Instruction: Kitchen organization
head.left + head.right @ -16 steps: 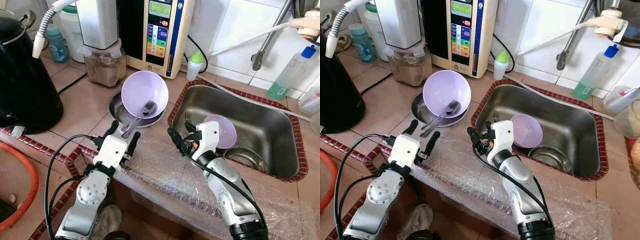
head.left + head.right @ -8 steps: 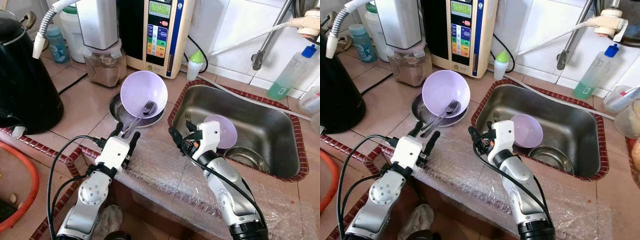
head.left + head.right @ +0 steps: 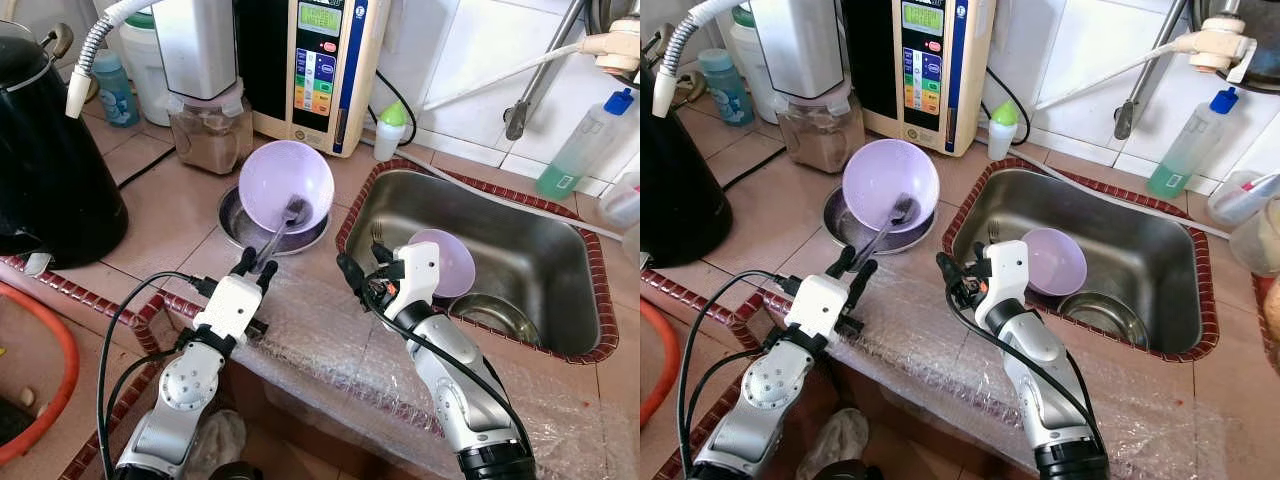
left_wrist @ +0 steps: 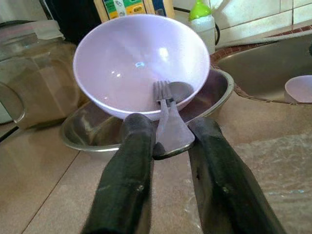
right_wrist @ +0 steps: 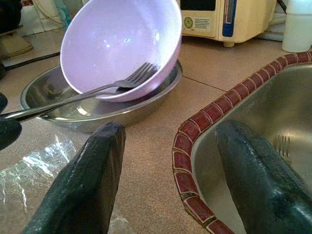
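Note:
A lilac bowl (image 3: 287,180) sits tilted in a shallow steel dish (image 3: 232,212) on the tiled counter. A fork (image 3: 281,227) leans out of the bowl toward me. My left gripper (image 3: 256,266) is at the near end of the fork's handle (image 4: 170,139), with its fingers (image 4: 131,165) closed against it on both sides. My right gripper (image 3: 365,268) hangs open over the sink's near-left rim (image 5: 195,146), holding nothing. In the sink (image 3: 560,250) lie a second lilac bowl (image 3: 452,262), a steel bowl (image 3: 492,315) and another fork (image 3: 377,236).
A black kettle (image 3: 45,150) stands at the left. A jar blender (image 3: 208,125), a water purifier (image 3: 320,60) and a green-capped bottle (image 3: 390,130) line the back. A green soap bottle (image 3: 580,145) is behind the sink. Bubble wrap (image 3: 320,345) covers the counter's front edge.
My left gripper has stayed at the fork's handle and its fingers have closed in on it. The fork has swung a little more upright. The right arm has barely moved.

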Motion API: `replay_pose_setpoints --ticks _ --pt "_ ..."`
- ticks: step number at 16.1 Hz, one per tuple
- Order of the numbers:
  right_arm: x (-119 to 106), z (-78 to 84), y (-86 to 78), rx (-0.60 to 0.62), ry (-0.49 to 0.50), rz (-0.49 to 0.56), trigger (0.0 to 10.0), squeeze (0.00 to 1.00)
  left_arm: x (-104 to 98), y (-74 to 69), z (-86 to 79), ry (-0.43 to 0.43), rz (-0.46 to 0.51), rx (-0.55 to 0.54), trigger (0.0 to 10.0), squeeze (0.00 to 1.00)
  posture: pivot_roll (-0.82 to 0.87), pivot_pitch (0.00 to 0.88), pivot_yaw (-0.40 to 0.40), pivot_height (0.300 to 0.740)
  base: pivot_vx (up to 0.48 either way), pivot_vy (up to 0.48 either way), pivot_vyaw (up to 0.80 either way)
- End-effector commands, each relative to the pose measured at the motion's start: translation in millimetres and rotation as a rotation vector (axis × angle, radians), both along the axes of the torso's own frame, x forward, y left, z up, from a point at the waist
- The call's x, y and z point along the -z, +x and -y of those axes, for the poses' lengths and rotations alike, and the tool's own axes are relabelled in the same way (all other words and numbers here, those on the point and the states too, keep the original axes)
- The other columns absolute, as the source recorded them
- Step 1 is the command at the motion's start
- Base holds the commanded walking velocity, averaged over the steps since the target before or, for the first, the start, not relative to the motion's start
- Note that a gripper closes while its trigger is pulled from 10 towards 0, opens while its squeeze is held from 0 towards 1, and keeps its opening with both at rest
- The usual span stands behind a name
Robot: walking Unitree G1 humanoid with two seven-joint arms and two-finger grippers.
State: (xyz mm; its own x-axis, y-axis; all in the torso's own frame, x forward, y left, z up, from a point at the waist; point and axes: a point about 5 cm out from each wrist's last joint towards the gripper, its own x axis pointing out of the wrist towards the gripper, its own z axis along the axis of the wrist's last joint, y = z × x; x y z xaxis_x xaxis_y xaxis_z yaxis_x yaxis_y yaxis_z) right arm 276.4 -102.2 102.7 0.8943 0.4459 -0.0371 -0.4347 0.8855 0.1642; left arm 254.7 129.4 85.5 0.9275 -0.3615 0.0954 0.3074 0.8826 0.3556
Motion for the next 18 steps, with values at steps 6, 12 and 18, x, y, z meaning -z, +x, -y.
replay_pose_setpoints --ticks 6,12,18 --pt "-3.4 3.5 2.3 0.015 -0.007 0.017 10.0 0.0 -8.4 5.4 -2.0 -0.02 0.044 -0.032 0.0 0.0 0.02 0.0 -0.031 0.74 0.0 0.0 0.0" --pt "-4.1 3.7 4.6 0.014 -0.01 0.02 10.0 0.0 -23.0 11.0 0.7 -0.026 0.114 -0.044 0.0 0.0 0.02 0.0 -0.034 0.74 0.0 0.0 0.0" --pt "-3.3 3.7 4.9 0.016 -0.011 0.019 10.0 0.0 -30.9 13.2 3.5 -0.036 0.142 -0.036 0.0 0.0 0.02 0.0 -0.033 0.74 0.0 0.0 0.0"
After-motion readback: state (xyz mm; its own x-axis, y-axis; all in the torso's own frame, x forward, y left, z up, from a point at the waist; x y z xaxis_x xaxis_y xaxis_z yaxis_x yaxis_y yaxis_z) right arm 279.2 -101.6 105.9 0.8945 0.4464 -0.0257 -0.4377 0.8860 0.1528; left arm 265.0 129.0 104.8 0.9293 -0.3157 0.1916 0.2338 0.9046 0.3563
